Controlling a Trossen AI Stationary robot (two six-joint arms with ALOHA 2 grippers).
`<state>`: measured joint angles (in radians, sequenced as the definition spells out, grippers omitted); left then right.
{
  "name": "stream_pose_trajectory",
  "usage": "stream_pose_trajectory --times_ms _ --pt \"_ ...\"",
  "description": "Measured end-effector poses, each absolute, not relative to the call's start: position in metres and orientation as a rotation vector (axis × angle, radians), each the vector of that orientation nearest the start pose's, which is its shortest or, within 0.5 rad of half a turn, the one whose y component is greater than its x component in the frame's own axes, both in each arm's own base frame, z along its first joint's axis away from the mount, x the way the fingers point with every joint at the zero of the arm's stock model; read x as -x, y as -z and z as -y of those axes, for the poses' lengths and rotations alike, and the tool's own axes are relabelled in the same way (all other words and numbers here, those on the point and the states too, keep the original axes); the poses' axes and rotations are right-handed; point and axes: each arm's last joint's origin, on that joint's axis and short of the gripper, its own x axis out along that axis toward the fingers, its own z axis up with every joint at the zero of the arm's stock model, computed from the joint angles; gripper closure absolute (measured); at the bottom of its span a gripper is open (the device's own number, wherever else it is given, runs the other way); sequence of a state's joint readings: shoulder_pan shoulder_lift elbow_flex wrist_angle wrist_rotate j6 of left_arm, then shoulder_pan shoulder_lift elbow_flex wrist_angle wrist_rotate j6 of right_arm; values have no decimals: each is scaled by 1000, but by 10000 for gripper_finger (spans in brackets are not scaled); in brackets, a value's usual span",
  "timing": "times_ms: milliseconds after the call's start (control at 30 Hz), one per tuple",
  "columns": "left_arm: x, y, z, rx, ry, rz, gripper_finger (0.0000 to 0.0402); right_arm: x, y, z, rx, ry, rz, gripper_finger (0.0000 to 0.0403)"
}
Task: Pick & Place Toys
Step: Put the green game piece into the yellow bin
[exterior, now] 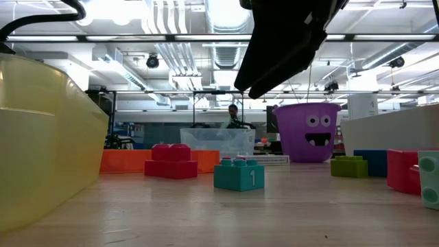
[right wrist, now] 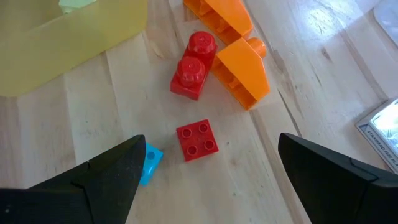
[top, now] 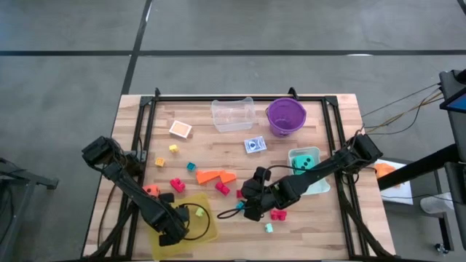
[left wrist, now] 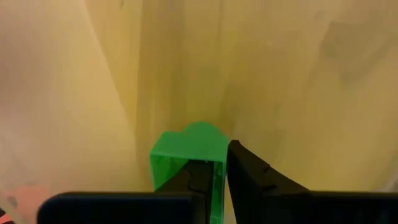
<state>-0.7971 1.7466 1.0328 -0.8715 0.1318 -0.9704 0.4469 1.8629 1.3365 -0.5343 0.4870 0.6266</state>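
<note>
My left gripper (left wrist: 212, 159) is down inside the flat yellow tray (top: 210, 231) at the table's near left, shut on a green brick (left wrist: 189, 144). In the high view the gripper (top: 172, 234) hides that brick. My right gripper (right wrist: 211, 180) hangs open over the middle of the table (top: 252, 198), slanting down. A small red four-stud brick (right wrist: 196, 140) lies flat on the wood between and beyond its fingers, untouched. Beyond that are a red two-stud brick (right wrist: 193, 65) and two orange wedges (right wrist: 244, 73). A small blue brick (right wrist: 150, 163) lies by one finger. My left gripper has one side wall of the green brick (left wrist: 217, 177) between its fingers, one finger inside the hollow and the other finger (left wrist: 249, 177) outside. The fingers point down from above. The brick is close to the tray's wall; whether it rests on the tray floor I cannot tell.
At the far edge stand a purple bucket (top: 285, 116) and a clear tub (top: 233, 114). A teal die (top: 306, 163), card packs (top: 254, 145), and pink (top: 177, 184), yellow (top: 174, 148) and red (top: 278, 215) bricks are scattered about. A teal brick (exterior: 239, 173) lies near the low camera.
</note>
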Motion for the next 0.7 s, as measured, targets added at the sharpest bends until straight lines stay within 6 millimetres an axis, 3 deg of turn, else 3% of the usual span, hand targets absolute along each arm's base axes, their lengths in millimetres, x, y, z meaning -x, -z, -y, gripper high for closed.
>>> stream_pose_trajectory --times_ms 233,700 --pt "-199 -152 210 212 -72 -1693 332 -352 -204 -154 -102 323 -881 39" --pt "-197 -154 213 311 -12 -1790 166 -352 -204 -154 -103 324 -881 39"
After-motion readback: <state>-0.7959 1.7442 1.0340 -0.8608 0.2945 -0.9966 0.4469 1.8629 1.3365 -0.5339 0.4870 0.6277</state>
